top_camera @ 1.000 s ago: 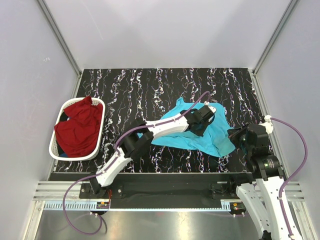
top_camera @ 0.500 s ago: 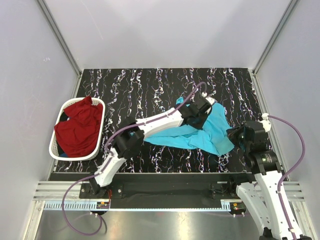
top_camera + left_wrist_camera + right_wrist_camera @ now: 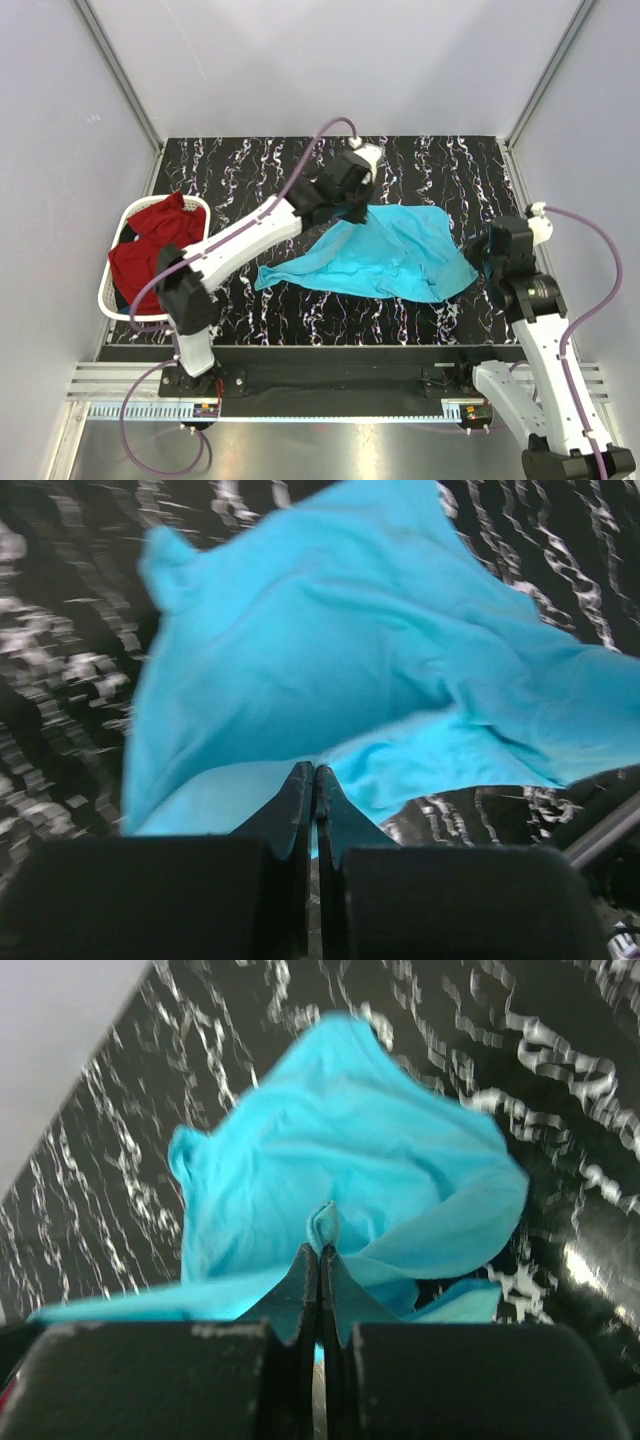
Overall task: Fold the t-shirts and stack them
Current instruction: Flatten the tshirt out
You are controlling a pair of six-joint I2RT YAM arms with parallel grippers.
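On worktop (image 3: 250, 170), turquoise t-shirt (image 3: 385, 260) was pinched by left fingers (image 3: 294, 810) at upper edge, right fingers (image 3: 300, 1285) at right corner; red t-shirt (image 3: 155, 255) lay in basket (image 3: 104, 290).

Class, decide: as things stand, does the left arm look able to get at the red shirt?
Probably not yet: its pincer is shut on the blue shirt. The red shirt lies uncovered in the basket on its side.
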